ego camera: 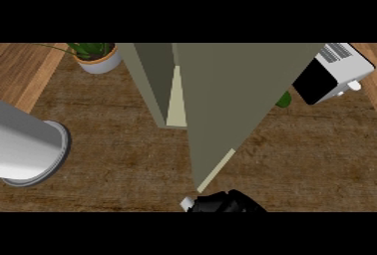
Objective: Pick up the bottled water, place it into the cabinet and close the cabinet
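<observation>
Black hand (225, 203) at bottom edge below cabinet door (228, 99); white bottle cap (188, 202) at its left; grip unclear.

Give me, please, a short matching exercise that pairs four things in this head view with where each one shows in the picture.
Things:
1. potted plant
2. white appliance
3. grey cylinder
4. black hand

Places:
A. bottom centre, below the cabinet door's lower corner
B. left edge
C. top right corner
D. top left, beside the cabinet

Pairs: 1-D, 2-C, 3-B, 4-A. The cabinet stands at top centre, and its door reaches down toward the hand.
</observation>
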Tool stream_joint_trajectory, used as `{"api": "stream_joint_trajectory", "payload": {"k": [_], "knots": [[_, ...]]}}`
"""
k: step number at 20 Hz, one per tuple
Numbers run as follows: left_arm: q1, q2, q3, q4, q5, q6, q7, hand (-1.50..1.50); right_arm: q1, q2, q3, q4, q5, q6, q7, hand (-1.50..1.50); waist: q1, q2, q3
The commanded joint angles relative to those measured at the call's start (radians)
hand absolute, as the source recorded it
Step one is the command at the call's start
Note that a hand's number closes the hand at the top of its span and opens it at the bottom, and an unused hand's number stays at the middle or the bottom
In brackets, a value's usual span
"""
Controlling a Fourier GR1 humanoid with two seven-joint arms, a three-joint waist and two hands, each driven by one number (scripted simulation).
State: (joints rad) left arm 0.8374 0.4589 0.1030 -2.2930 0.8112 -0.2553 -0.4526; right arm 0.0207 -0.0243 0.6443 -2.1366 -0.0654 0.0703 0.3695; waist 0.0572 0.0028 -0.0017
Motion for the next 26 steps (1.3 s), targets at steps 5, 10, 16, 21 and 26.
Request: {"api": "stream_joint_trajectory", "payload": {"k": [5, 10, 16, 21, 26], "knots": [[0.078, -0.012, 0.123, 0.057, 0.103, -0.152, -0.015, -1.50, -0.407, 0.024, -0.163, 0.223, -0.245, -0.191, 0.058, 1.50, -0.013, -0.001, 0.001], [0.129, -0.009, 0.231, 0.042, 0.200, -0.211, 0.002, -1.50, -0.528, 0.024, -0.379, 0.424, -0.380, -0.057, -0.005, 1.50, -0.014, 0.001, 0.002], [0.142, -0.060, 0.282, 0.038, 0.227, -0.256, 0.051, -1.50, -0.620, 0.004, -0.448, 0.612, -0.419, 0.041, -0.050, 1.50, -0.034, -0.001, 0.002], [0.163, -0.083, 0.339, 0.038, 0.267, -0.320, 0.079, -1.50, -0.793, -0.010, -0.503, 0.728, -0.426, 0.062, 0.012, 1.50, -0.032, -0.003, 0.002], [0.187, -0.124, 0.339, 0.028, 0.255, -0.353, 0.103, -1.50, -0.876, -0.052, -0.578, 0.899, -0.470, 0.180, -0.032, 1.50, -0.020, 0.000, 0.002]]}}
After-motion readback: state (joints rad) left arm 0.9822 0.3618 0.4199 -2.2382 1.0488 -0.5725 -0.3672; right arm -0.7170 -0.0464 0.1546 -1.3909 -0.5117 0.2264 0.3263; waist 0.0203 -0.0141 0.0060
